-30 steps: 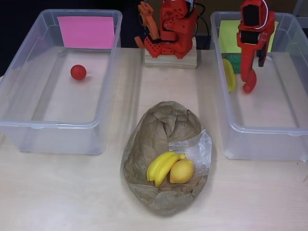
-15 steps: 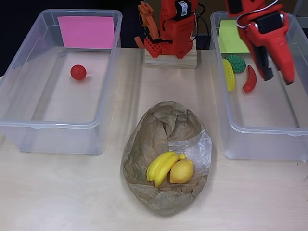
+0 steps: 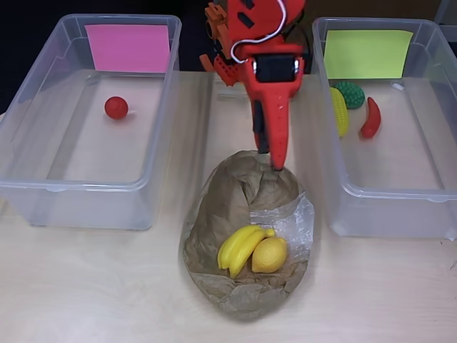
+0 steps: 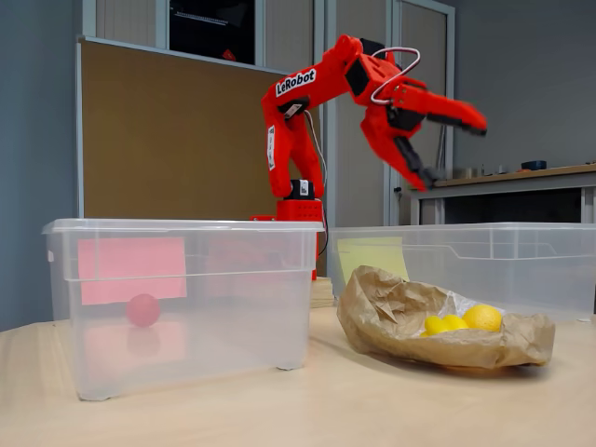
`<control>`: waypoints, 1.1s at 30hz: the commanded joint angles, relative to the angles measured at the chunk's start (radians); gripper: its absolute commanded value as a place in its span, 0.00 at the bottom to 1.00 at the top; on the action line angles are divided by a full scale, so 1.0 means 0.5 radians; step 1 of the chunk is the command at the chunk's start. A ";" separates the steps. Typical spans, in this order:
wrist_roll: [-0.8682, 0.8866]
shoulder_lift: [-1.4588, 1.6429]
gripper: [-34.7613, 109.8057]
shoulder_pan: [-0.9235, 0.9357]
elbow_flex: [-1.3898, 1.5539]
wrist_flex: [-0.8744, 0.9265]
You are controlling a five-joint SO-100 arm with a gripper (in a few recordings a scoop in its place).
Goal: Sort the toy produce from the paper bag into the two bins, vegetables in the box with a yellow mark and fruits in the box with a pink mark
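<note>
The crumpled paper bag (image 3: 243, 207) lies open at the table's middle, holding yellow bananas (image 3: 241, 244) and a lemon (image 3: 270, 255). My red gripper (image 3: 270, 157) hangs open and empty above the bag's far end; in the fixed view the gripper (image 4: 456, 149) is well above the bag (image 4: 400, 307). In the overhead view, the left bin (image 3: 71, 189) has the pink mark (image 3: 128, 47) and a small red round fruit (image 3: 116, 107). The right bin (image 3: 385, 207) has the yellow mark (image 3: 368, 53), a corn cob (image 3: 339, 111), a green bumpy vegetable (image 3: 350, 94) and a red chili (image 3: 370, 118).
The arm's base stands on a wooden block (image 3: 253, 87) between the two bins at the back. Bare wooden table (image 3: 86, 286) runs along the front on both sides of the bag.
The arm swung left out of the right bin to above the bag. The red chili it was holding now lies in the right bin beside the corn.
</note>
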 commanded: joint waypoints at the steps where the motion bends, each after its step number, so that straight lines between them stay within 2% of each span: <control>1: -0.126 -0.166 0.49 0.101 -0.046 0.015; 11: -0.301 -1.043 0.50 0.126 -0.442 -0.012; 26: -0.359 -1.654 0.49 0.138 -0.896 -0.025; 30: -0.337 -1.798 0.44 0.147 -1.028 -0.021; 33: -0.291 -1.816 0.36 0.147 -1.071 -0.021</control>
